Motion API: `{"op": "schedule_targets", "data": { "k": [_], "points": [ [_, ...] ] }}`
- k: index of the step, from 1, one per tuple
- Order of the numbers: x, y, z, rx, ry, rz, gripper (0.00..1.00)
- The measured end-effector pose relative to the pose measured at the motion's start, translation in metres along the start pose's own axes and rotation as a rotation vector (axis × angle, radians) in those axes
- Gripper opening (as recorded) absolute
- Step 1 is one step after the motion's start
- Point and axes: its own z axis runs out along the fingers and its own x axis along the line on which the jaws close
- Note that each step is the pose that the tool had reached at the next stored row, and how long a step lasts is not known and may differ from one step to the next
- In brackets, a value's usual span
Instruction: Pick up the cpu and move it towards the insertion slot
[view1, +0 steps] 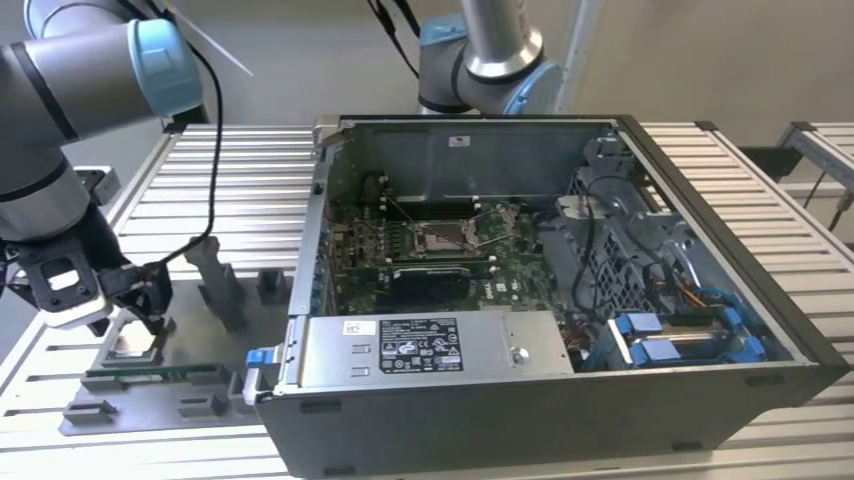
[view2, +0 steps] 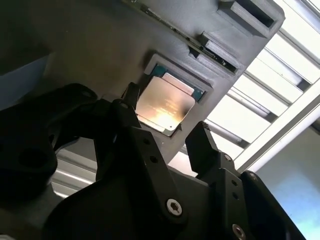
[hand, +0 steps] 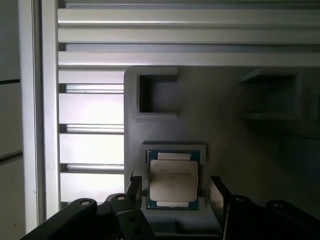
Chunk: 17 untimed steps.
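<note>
Open tool (hand: 174, 186) straddles cpu (hand: 173, 175), not gripping it; cpu sits in grey holder (hand: 225, 130) at the exterior view's left, well apart from insertion slot (view1: 441, 237); risk: off-centre closure tilts or jams cpu vs. pocket edge.

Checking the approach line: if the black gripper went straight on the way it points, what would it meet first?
Probably the flat square silver-topped cpu, lying in a recess of the grey holder plate: the gripper's open fingers straddle it. The remaining gap is unclear.
</note>
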Motion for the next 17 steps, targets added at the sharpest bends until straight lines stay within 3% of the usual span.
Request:
{"op": "schedule_targets", "data": {
  "k": [9, 17],
  "points": [
    [0.0010, -0.0003, 0.0109, 0.0040, 0.0004, -0.002, 1.00],
    [0.0015, -0.0003, 0.0150, 0.0043, 0.0007, -0.015, 1.00]
  ]
}}
